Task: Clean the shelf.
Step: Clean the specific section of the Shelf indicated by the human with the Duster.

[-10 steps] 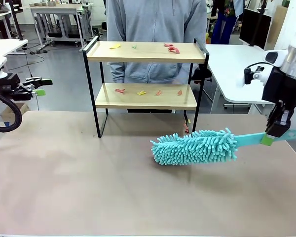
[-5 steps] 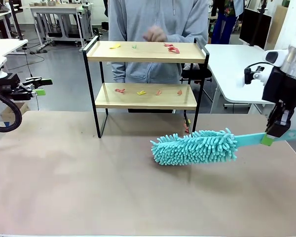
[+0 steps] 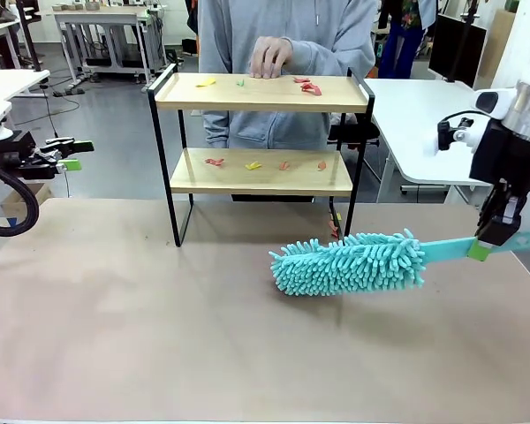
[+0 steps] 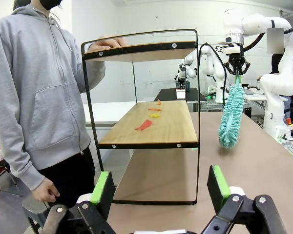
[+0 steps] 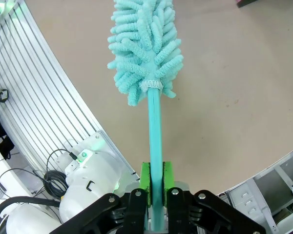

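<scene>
Front, left wrist and right wrist views of the cleaning set-up. The shelf, a small two-tier rack of two light wooden boards in a thin black metal frame, stands on the far half of the brown-topped table. Small flat scraps in red, yellow, green and orange lie scattered on both boards of the shelf. Behind the shelf stands a person in a grey hooded jacket; the person's hand rests on the back edge of the upper board.

In front of the shelf, near its right front leg, lies the fluffy head of a turquoise chenille duster with a flat turquoise handle; whether the head touches the table cannot be told. The right gripper, well to the right of the shelf, has its green pads clamped flat on the end of the handle. The left gripper, well to the left of the shelf, has its jaws spread wide and holds nothing.
</scene>
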Tool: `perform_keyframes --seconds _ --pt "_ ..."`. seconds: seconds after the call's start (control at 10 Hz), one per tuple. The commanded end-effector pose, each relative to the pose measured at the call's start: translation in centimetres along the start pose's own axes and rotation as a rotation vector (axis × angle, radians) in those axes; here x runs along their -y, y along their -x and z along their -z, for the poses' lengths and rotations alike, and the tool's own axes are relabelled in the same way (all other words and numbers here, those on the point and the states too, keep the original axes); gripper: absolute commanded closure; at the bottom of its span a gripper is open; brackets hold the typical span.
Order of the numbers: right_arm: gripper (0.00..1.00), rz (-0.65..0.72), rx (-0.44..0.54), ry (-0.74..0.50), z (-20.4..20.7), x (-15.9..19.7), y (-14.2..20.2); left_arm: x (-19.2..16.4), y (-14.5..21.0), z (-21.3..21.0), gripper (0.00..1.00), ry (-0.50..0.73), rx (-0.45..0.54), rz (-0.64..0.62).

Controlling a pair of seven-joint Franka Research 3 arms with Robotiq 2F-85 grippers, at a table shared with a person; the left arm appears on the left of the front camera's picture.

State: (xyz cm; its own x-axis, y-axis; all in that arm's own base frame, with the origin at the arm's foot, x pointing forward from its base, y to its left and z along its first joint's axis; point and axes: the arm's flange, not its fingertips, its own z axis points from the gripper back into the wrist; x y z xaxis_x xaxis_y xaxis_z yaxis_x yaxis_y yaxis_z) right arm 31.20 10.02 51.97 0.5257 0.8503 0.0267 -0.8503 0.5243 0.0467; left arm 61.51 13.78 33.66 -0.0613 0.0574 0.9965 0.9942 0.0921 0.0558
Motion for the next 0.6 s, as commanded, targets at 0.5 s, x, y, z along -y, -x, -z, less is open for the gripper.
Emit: perform_keyframes --seconds 0.5 --pt "0.87 0.007 0.013 -0.002 -0.41 0.04 -0.07 0.15 -0.33 -0.04 0.0 -0.003 0.004 0.013"
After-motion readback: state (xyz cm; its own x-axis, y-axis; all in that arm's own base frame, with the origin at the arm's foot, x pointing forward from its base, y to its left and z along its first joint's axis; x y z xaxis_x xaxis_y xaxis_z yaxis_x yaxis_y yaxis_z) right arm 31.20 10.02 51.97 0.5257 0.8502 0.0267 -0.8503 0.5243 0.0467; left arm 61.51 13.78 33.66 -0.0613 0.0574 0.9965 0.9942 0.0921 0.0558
